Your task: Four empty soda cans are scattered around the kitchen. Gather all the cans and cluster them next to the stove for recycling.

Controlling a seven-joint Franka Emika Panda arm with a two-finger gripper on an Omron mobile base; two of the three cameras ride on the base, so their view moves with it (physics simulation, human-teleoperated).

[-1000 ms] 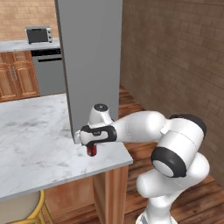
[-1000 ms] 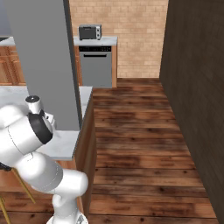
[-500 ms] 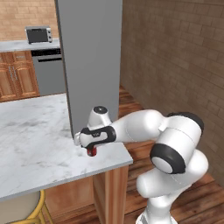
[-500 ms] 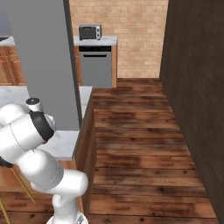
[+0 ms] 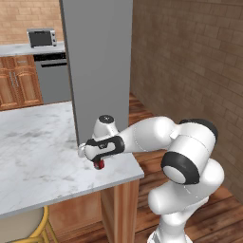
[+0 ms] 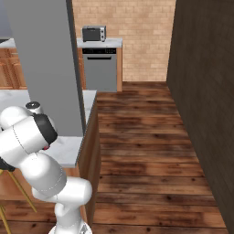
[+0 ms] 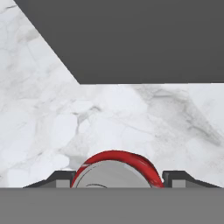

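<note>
Since the soda can [image 7: 114, 168] stands near the marble counter [image 5: 38, 156] edge by the grey pillar [image 5: 97, 66], the gripper [image 5: 97, 160] straddles it from above, fingers [image 7: 181, 178] seemingly pinching its sides

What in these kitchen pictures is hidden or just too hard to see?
- Small red soda can with silver top: in the hand view the grey band cuts off its lower half; in the left base view the hand covers most of it.
- Two-finger gripper: whether its tips already squeeze the can cannot be told.
- White marble counter: the grey pillar hides much of it in the right base view.
</note>
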